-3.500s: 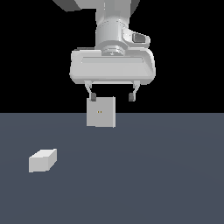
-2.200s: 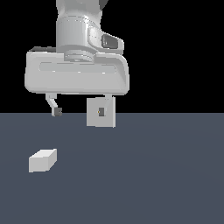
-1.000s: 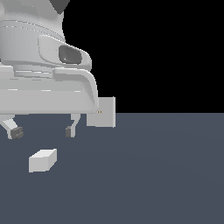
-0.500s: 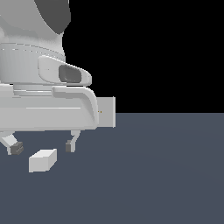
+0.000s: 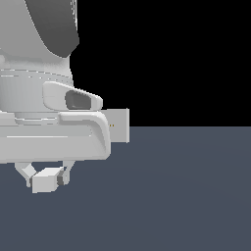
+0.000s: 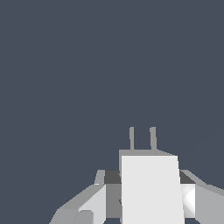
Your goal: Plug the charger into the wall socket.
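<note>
While the charger (image 5: 45, 182) sits low on the dark floor at the exterior view's left, the gripper (image 5: 46, 177) is right down around it, one finger on each side of the block. On the wrist view the charger (image 6: 151, 188) fills the space between the two fingers (image 6: 89, 205), and its two thin prongs (image 6: 142, 138) stick out ahead of the block over bare floor (image 6: 87, 65). The pads look pressed against its sides, so I read this as the pincer clamped on the charger, though whether the block has left the floor I cannot tell.

Moving outward, the wall socket (image 5: 121, 125) stands upright near the far edge of the floor, partly hidden behind the big white hand body (image 5: 54, 139). Two small orange-brown holes (image 5: 112, 125) peek out just beside that body. Charger and socket sit well apart, with nothing between them except the hand itself.

So where are we? By my reckoning the reach is done and the grasp looks made. Everything after that is left: lift the block, turn it so the prongs face the plate, line them up with those two tiny holes, and push home. That alignment is the fiddly part.
</note>
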`<state>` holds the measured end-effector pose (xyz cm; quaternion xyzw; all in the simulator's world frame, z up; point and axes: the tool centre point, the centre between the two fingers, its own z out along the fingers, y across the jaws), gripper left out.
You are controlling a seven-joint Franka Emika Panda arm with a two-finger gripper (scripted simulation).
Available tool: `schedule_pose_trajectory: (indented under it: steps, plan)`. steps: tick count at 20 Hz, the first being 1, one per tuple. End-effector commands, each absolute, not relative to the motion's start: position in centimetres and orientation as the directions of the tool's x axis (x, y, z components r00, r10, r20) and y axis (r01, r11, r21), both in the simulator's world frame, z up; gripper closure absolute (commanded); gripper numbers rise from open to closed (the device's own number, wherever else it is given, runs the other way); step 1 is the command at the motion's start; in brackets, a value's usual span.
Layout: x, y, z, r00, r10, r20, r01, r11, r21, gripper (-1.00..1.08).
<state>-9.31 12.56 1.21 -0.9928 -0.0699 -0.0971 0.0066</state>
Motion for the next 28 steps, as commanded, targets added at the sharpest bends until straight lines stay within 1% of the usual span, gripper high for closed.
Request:
schedule_pose_trajectory:
  steps: [1,10,15,21,28]
  plan:
    - [-9.3,12.6,1.2,0.971,0.137,0.195,0.140,-0.990,0.000,1.08]
    - [-9.3,12.6,1.2,0.971,0.137,0.194,0.139,-0.990,0.000,1.08]
    - [-8.6,12.4,1.8,0.975,0.108,0.194,0.110,-0.994,-0.001,1.08]
    - [-6.4,11.8,3.5,0.981,0.017,0.195,0.018,-1.000,-0.003,1.08]
    - [-2.2,9.9,6.8,0.968,-0.161,0.195,-0.163,-0.987,-0.004,1.08]
